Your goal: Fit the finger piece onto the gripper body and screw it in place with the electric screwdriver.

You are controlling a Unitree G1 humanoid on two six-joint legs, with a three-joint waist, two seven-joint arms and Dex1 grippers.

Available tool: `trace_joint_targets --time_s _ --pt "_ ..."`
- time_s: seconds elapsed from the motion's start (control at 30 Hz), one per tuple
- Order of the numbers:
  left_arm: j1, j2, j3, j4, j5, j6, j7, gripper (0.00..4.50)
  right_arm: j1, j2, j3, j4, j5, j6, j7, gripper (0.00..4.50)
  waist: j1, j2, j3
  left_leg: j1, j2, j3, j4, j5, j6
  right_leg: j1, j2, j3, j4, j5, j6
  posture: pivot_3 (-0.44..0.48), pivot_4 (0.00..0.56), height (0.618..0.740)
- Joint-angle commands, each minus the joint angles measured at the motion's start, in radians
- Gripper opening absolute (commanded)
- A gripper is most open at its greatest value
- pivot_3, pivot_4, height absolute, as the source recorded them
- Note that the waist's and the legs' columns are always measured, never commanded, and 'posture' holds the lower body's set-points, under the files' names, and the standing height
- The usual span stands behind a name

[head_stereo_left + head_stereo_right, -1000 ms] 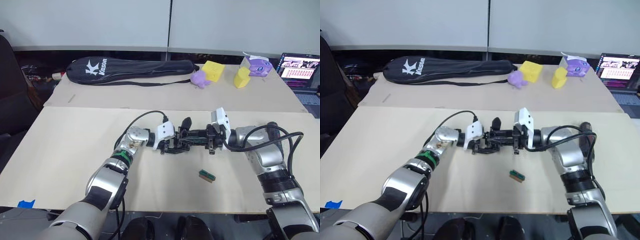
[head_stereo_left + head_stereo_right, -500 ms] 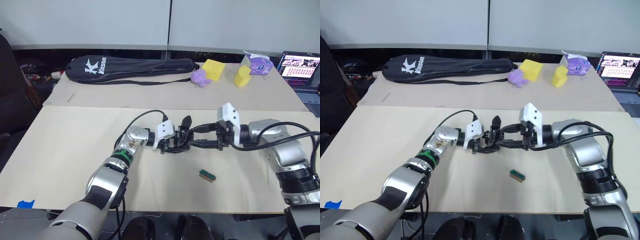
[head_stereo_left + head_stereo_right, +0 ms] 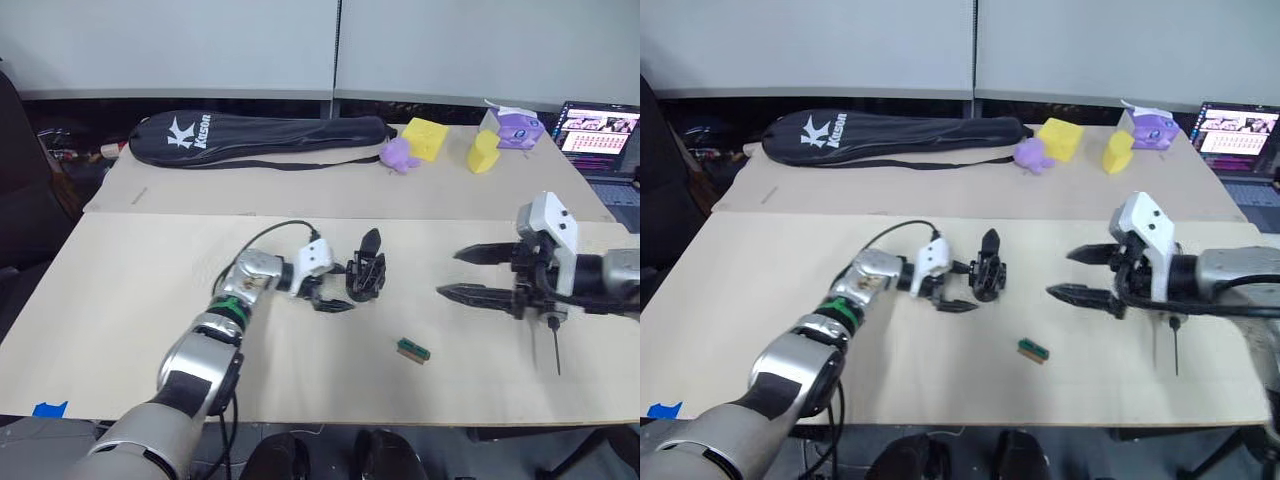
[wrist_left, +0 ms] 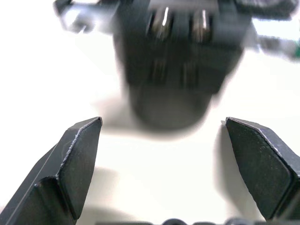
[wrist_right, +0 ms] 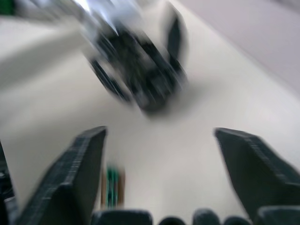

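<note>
Gripper body (image 3: pixel 366 278) stands on the surface near its middle, finger piece (image 3: pixel 370 242) sticking up from its top, nothing holding it. Left gripper (image 3: pixel 336 288) spread wide just beside it, empty; right gripper (image 3: pixel 462 273) also spread, empty, well apart toward the surface's right edge. Small green block (image 3: pixel 413 351) lies nearer the front edge.

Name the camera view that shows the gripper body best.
The left eye view: the gripper body stands whole on the table there. The right eye view matches it. The left wrist view has it close but cropped; the right wrist view shows it smeared.
</note>
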Motion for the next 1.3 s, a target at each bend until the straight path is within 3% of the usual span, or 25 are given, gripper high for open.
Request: trace_joint_targets --time_s 0.03,0.1,0.2,0.37,0.57,0.73,0.93,1.27,1.3 --pt "0.065 0.088 0.01 -0.238 -0.089 0.149 -0.185 4.5 -0.044 -0.085 -0.083 0.038 0.019 0.236 -0.089 4.48 -0.001 0.001 0.001 0.0 0.0 0.0 0.0 0.0 0.0 0.0 -0.001 0.0 0.0 0.0 0.0 0.0 0.15 0.74" --pt "0.115 0.149 0.009 -0.433 -0.145 0.259 -0.257 4.5 -0.037 -0.129 -0.088 0.083 -0.011 0.265 -0.117 4.48 0.0 0.001 0.001 -0.001 0.0 0.0 0.0 0.0 0.0 -0.001 -0.002 0.0 -0.001 0.0 0.0 0.0 0.15 0.74" --pt "0.129 0.267 0.023 -0.861 -0.333 0.591 -0.289 4.5 0.022 -0.167 -0.075 0.255 -0.111 0.298 -0.202 4.48 0.013 -0.001 0.003 -0.005 -0.001 0.0 0.0 0.0 0.0 -0.004 -0.002 -0.001 -0.001 0.0 0.0 0.0 0.15 0.74" --pt "0.09 0.319 0.074 -1.117 -0.521 0.865 -0.246 4.5 -0.015 -0.124 -0.019 0.434 -0.211 0.255 -0.322 4.48 0.011 0.002 0.003 -0.004 -0.004 -0.002 0.002 0.0 0.0 0.002 -0.003 -0.001 -0.004 0.0 0.005 0.0 0.15 0.74" --pt "0.048 0.347 0.106 -1.227 -0.646 0.983 -0.191 4.5 -0.124 -0.056 0.081 0.646 -0.28 0.128 -0.341 4.48 -0.013 0.004 0.003 0.001 -0.002 0.0 -0.002 0.002 -0.003 0.003 0.011 0.003 -0.001 -0.002 0.008 0.0 0.15 0.74" --pt "0.019 0.357 0.123 -1.255 -0.708 1.007 -0.154 4.5 -0.197 -0.018 0.157 0.818 -0.317 0.039 -0.294 4.48 -0.014 0.004 0.004 0.006 -0.001 0.002 -0.009 0.004 -0.006 0.003 0.012 0.005 -0.001 -0.002 0.005 0.0 0.15 0.74" --pt "0.02 0.362 0.116 -1.274 -0.732 1.007 -0.119 4.5 -0.172 0.0 0.183 0.811 -0.32 -0.059 -0.22 4.48 -0.01 0.005 0.004 0.006 -0.001 0.003 -0.01 0.004 -0.006 0.003 0.012 0.005 -0.001 -0.002 0.005 0.0 0.15 0.74" --pt "0.023 0.366 0.088 -1.273 -0.723 0.978 -0.109 4.5 -0.162 0.06 0.188 0.887 -0.37 -0.127 -0.25 4.48 -0.009 0.005 0.004 0.006 -0.002 0.004 -0.01 0.004 -0.006 0.003 0.013 0.005 -0.002 -0.002 0.005 0.0 0.15 0.74" --pt "0.022 0.367 0.086 -1.266 -0.721 0.976 -0.112 4.5 -0.165 0.06 0.186 0.897 -0.371 -0.135 -0.241 4.23 -0.009 0.005 0.004 0.006 -0.002 0.004 -0.01 0.004 -0.006 0.003 0.013 0.005 -0.002 -0.002 0.005 0.0 0.15 0.74"
